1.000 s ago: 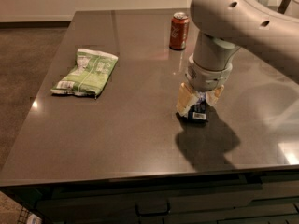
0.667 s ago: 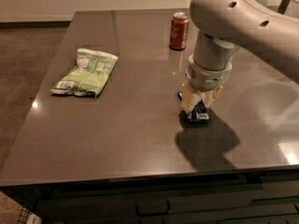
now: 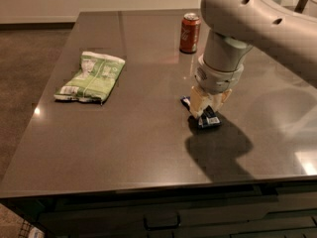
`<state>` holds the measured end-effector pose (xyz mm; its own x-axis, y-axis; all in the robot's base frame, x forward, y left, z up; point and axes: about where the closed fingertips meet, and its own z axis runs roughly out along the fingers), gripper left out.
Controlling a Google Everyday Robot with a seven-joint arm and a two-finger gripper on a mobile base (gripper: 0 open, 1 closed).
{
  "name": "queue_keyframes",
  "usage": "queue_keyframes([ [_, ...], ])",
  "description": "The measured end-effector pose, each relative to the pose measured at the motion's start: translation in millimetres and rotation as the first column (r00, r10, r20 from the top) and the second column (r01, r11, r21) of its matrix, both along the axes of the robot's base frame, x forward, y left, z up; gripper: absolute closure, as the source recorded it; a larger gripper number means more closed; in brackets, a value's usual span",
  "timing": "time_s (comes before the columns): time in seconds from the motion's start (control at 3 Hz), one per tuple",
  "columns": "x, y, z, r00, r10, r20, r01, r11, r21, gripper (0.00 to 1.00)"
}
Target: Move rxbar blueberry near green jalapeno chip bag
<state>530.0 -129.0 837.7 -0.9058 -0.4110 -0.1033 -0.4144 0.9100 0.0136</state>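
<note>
The rxbar blueberry (image 3: pixel 210 119), a small dark blue bar with white label patches, lies on the dark table right of centre. My gripper (image 3: pixel 207 106) points straight down on it, its cream fingers on either side of the bar, which sticks out at both ends. The green jalapeno chip bag (image 3: pixel 91 77) lies flat on the left part of the table, far from the bar and the gripper.
A red-brown soda can (image 3: pixel 190 32) stands upright at the back, behind the gripper. The table's front edge (image 3: pixel 148 190) runs below, with drawers under it. Brown carpet lies to the left of the table.
The gripper has closed on the bar. The bar has turned and shifted slightly left; the bag and can stay where they were.
</note>
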Motion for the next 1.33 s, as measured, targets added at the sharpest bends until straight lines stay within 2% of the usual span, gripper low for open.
queue_keyframes([
  [0.33, 13.4, 7.7, 7.1, 0.9990, 0.042, 0.016, -0.042, 0.999, 0.017, 1.00],
  [0.67, 37.9, 18.1, 21.5, 0.9930, 0.106, 0.052, -0.107, 0.994, 0.028, 1.00],
  [1.0, 67.2, 42.2, 32.2, 0.9764, 0.198, 0.087, -0.203, 0.978, 0.053, 1.00],
  [1.33, 89.4, 74.4, 30.8, 0.9533, 0.283, 0.107, -0.293, 0.951, 0.097, 1.00],
])
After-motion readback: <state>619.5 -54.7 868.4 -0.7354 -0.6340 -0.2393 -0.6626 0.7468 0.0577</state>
